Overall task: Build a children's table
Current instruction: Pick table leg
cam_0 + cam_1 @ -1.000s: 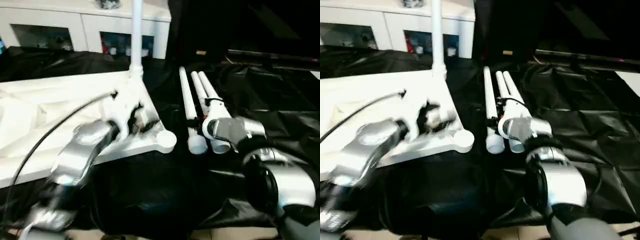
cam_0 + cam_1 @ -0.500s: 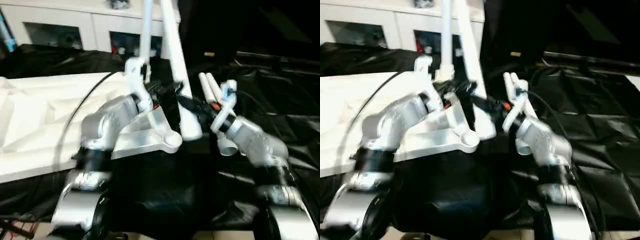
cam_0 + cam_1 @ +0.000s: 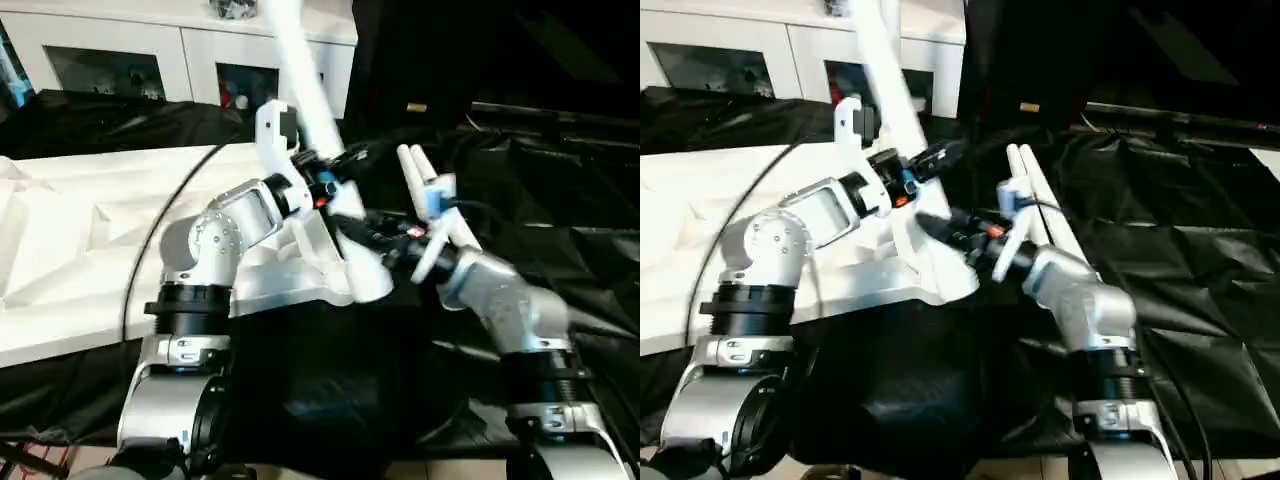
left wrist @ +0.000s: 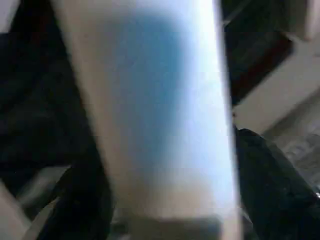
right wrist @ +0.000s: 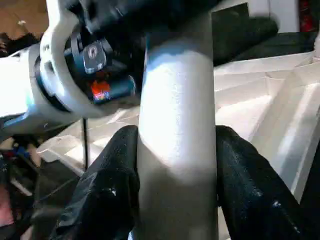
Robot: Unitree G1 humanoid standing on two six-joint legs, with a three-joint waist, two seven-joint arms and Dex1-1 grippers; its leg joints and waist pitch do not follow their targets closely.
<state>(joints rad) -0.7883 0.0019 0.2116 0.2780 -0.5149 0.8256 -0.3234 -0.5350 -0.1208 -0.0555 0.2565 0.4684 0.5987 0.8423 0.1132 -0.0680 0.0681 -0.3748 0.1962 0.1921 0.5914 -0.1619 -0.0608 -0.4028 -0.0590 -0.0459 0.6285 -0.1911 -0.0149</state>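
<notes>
The white table top [image 3: 70, 230] lies underside up on the left. A white leg [image 3: 305, 90] slants from the picture's top down to the top's near right corner. I cannot tell whether its lower end [image 3: 368, 283] sits in the socket. My left gripper [image 3: 335, 172] is closing on the leg's middle. Just below it, my right gripper [image 3: 372, 235] is shut on the leg. In the right wrist view the leg [image 5: 177, 125] stands between two black fingers [image 5: 107, 195]. The left wrist view has the leg [image 4: 155, 115] close up.
Two loose white legs [image 3: 412, 168] lie side by side on the black cloth [image 3: 570, 210] to the right of the table top. A white cabinet with glass doors [image 3: 150, 55] stands behind. A black cable [image 3: 160, 230] arcs over the top from my left arm.
A second ago my right gripper was down on the legs on the cloth. Now my right gripper holds one leg up, and its lower end has swung down to the near corner.
</notes>
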